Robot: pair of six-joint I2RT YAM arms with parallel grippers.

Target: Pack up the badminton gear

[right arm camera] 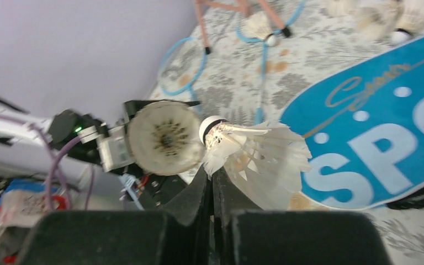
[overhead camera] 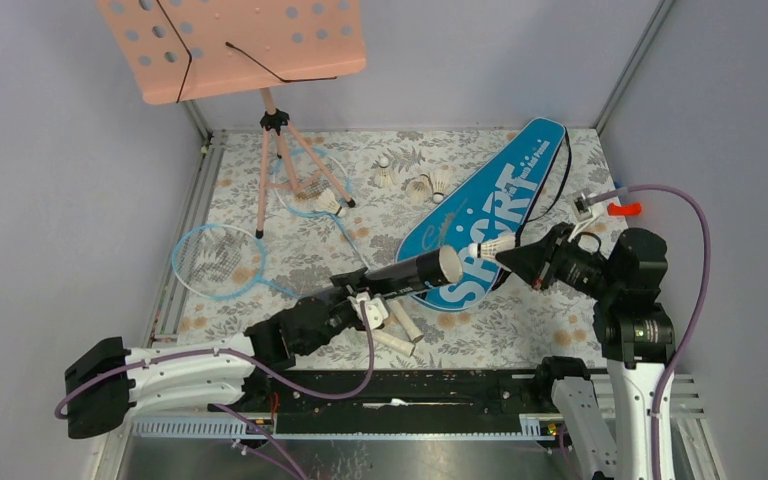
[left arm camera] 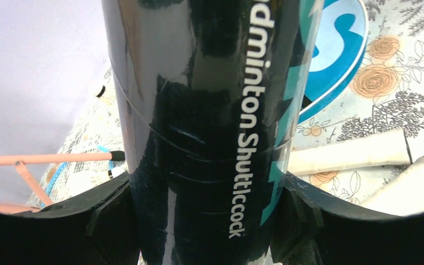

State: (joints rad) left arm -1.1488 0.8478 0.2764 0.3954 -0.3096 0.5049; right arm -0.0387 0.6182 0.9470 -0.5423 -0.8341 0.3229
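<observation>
The dark tube is clamped in the left end effector. In the left wrist view the two fingers sit approx. halfway open, pressed on opp. sides of the glossy barrel, which is printed "Shuttlecock". The tube's open mouth points at the blue SPORT bag and lies over the bag's lower-left edge.

One shuttlecock is held over the bag, just right of the tube mouth. The right end effector has its jaws shut tight on the edge of the feather skirt, w/ no gap visible between them. The cork end faces the tube's opening, right at the rim; whether it touches can't be told.

The bag lies flat on the floral desk, slanting toward the far right corner.

Left of the bag:
- loose shuttlecocks sit near its upper-left side.
- two rackets lie further left, w/ cream handles crossing below the tube.
- a pink music stand on a tripod stands well apart, at the far left.
</observation>
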